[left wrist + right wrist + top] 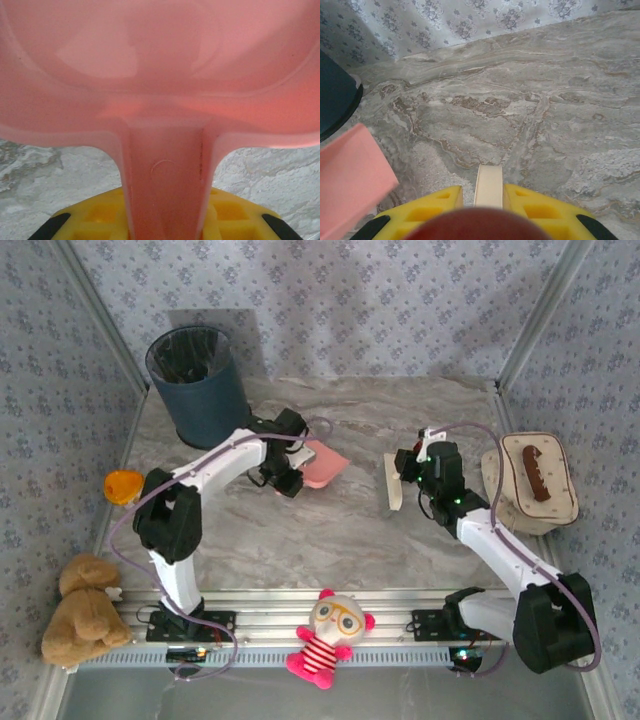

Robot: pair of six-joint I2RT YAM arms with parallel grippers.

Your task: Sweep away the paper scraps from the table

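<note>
My left gripper (292, 472) is shut on the handle of a pink dustpan (325, 464), which hovers over the middle of the marble table (330, 540). In the left wrist view the pan (160, 75) spreads across the top, and its handle runs down between my yellow fingers (95, 216). My right gripper (410, 476) is shut on a cream brush (393, 485), just right of the pan. Seen from the right wrist, the cream blade (488, 182) sticks out between the fingers, and the pink dustpan (350, 175) is at lower left. The paper scraps are out of view.
A dark blue bin (197, 380) stands at the back left. An orange toy (122, 485) lies at the left edge. A cream case with a brown handle sits at the right. A teddy bear (80, 610) and a doll (328, 635) rest by the front rail.
</note>
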